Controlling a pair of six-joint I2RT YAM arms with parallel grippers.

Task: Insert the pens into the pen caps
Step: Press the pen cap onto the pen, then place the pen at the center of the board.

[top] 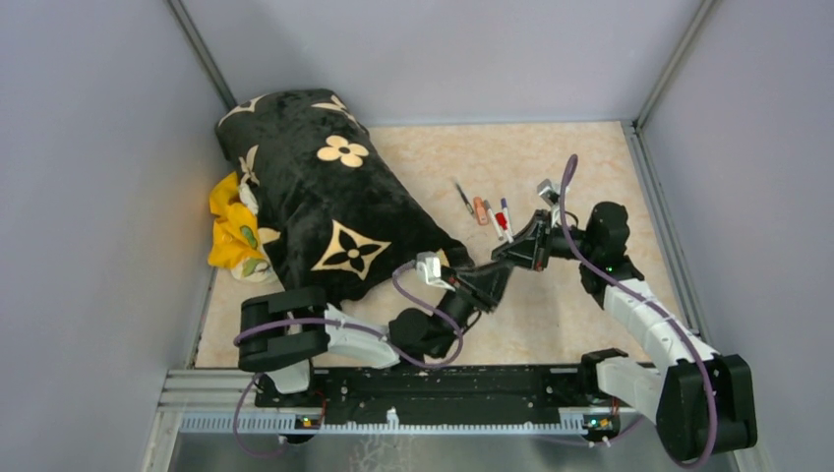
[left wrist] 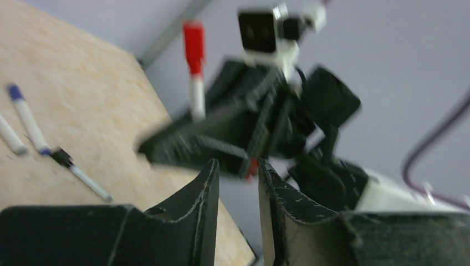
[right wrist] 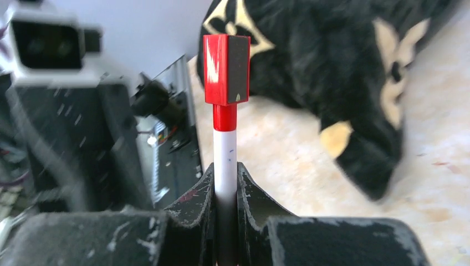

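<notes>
The top external view looks down from above and behind the arm bases, covering the bench edge to edge. The left wrist view, close behind the left end effector, faces the right end effector; it is blurred, seemingly looking toward the bench's right edge. The right wrist view looks along its red-capped marker toward the black blanket, shared with the top view.

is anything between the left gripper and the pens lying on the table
Nothing visible lies between them. The left gripper faces the right gripper, which holds the red-capped marker just ahead of it. The pens lie off to one side, across bare table.
</notes>
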